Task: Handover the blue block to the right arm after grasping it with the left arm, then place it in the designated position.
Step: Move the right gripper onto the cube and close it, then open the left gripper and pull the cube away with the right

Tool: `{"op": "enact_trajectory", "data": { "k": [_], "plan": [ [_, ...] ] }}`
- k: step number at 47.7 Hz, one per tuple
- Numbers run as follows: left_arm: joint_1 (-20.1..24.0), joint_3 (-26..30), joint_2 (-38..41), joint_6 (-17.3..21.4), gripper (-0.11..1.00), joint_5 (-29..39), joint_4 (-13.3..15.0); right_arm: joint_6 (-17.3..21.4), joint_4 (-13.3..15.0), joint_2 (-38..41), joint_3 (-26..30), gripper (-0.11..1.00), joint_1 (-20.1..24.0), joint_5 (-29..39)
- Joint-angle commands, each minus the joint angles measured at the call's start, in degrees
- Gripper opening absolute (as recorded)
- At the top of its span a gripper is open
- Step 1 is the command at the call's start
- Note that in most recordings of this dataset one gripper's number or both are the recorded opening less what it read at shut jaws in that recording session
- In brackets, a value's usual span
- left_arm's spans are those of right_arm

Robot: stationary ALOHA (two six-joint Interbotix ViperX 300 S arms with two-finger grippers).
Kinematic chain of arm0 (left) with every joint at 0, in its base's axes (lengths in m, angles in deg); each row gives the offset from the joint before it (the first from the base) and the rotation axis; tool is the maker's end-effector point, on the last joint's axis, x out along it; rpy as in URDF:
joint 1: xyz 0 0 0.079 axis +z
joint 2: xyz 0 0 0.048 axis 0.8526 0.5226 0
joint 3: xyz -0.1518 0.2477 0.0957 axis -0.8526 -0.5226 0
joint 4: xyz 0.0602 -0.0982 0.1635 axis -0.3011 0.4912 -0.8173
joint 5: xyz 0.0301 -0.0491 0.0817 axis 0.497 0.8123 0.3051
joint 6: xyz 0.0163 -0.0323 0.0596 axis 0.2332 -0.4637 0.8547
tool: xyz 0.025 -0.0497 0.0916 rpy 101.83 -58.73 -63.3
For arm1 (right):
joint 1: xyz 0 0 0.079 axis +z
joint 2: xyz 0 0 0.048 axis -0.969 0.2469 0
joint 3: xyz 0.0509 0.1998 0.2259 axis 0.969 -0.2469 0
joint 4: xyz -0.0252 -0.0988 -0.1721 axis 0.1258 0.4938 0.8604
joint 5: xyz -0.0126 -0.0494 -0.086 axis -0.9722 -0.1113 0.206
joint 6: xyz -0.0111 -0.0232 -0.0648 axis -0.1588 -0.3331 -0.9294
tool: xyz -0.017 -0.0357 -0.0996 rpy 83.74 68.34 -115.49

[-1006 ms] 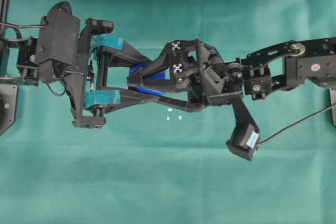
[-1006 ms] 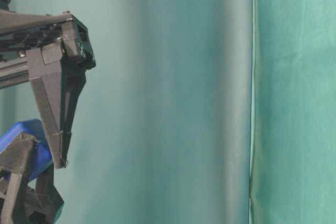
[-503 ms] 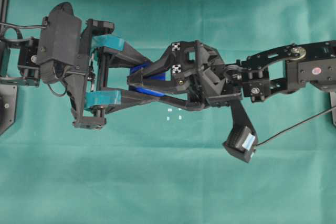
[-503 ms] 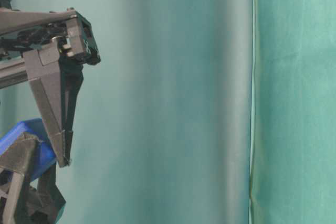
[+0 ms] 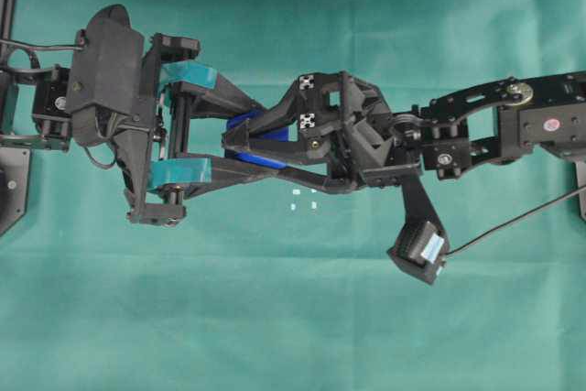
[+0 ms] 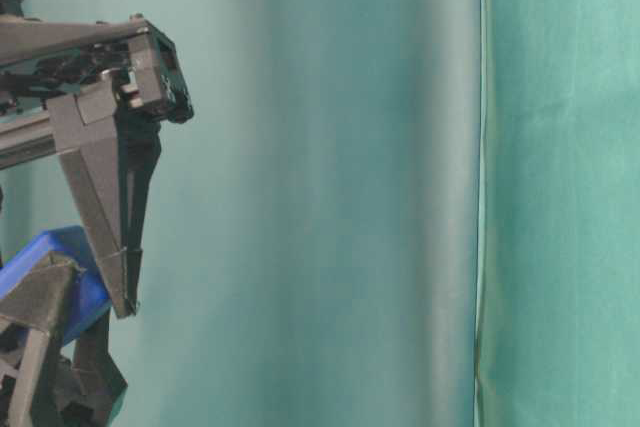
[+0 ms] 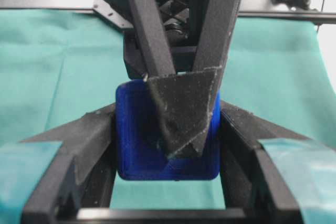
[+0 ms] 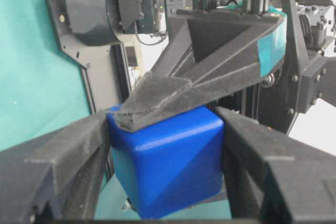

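The blue block (image 5: 244, 119) is held above the green cloth between both grippers. My left gripper (image 5: 261, 137), with teal tape bands, comes from the left, and its fingers press two opposite sides of the block (image 7: 137, 145). My right gripper (image 5: 229, 139), plain black, comes from the right, and its fingers press the other two sides (image 8: 168, 161). The designated position (image 5: 304, 199), tiny white marks, lies on the cloth just below the grippers in the overhead view. The block also shows at the lower left of the table-level view (image 6: 62, 249).
The right arm's wrist camera (image 5: 419, 252) hangs out below its gripper with a cable trailing right. Green cloth (image 5: 293, 318) covers the table. Black arm mounts stand at the left and right edges.
The right arm has stayed almost still at the block, with its fingers snug against it. The left gripper and the block have stayed in place.
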Motion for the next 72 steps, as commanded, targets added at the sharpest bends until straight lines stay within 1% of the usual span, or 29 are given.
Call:
{"op": "enact_trajectory", "data": {
  "k": [1,5,6,12,15,17,40,53,62,72],
  "plan": [
    [0.18,0.79,-0.7,-0.09,0.47,-0.18,0.0,0.26,-0.26,-0.7,1.58,0.63,0.26,0.26],
    [0.09,0.7,-0.88,-0.18,0.49,-0.53,0.0,0.26,-0.26,-0.7,1.58,0.63,0.26,0.26],
    [0.09,0.7,-0.88,-0.18,0.53,-0.53,0.0,0.26,-0.26,-0.7,1.49,0.63,0.26,0.35],
    [0.0,0.7,-1.05,-0.09,0.88,-0.62,0.0,0.26,-0.26,-0.79,1.49,0.63,0.26,0.35],
    [0.0,0.7,-1.05,-0.09,0.97,-0.53,0.0,0.26,-0.26,-0.79,1.49,0.63,0.26,0.35],
    [0.0,0.62,-1.14,-0.18,1.0,-0.44,0.0,0.26,-0.26,-0.79,1.49,0.63,0.26,0.35],
    [-0.26,0.18,-1.76,-0.26,1.0,-0.09,0.09,0.26,-0.26,-1.41,0.88,0.63,0.26,0.35],
    [-0.44,-1.67,-4.13,-0.35,1.0,-0.09,0.18,1.14,-0.26,-3.78,-1.58,0.63,0.26,0.35],
    [-0.97,-3.6,-6.59,-0.53,1.0,0.62,0.18,1.85,-0.26,-6.42,-4.39,0.63,0.26,0.35],
    [-1.23,-4.57,-8.0,-1.05,1.0,1.23,0.18,1.93,-0.26,-8.7,-6.59,0.63,0.26,1.93]
  ]
}}
